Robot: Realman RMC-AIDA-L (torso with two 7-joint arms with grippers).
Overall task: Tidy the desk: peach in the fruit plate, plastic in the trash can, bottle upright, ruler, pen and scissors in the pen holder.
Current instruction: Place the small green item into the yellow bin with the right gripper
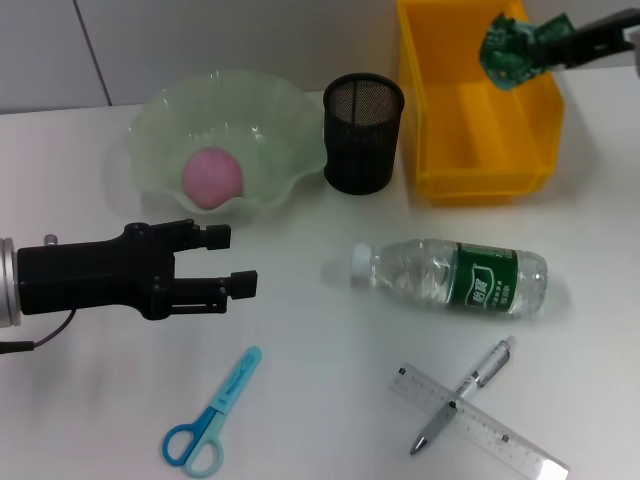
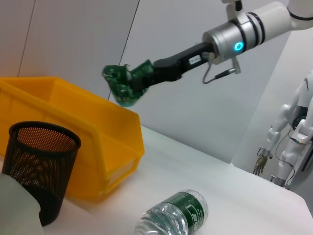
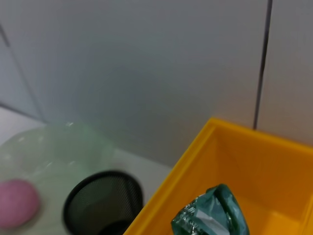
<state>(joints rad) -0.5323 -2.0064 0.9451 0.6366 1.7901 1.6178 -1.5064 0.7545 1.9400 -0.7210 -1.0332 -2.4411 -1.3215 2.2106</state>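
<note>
My right gripper is shut on a crumpled green plastic and holds it above the yellow trash can; the left wrist view shows the plastic over the bin's far edge. A pink peach lies in the pale green fruit plate. The clear bottle with a green label lies on its side. A pen rests across a clear ruler. Blue scissors lie near the front edge. The black mesh pen holder stands beside the bin. My left gripper hovers open, left of the bottle.
The pen holder stands between the plate and the trash can, close to both. A white wall runs behind the table. In the left wrist view a white humanoid robot stands beyond the table's far side.
</note>
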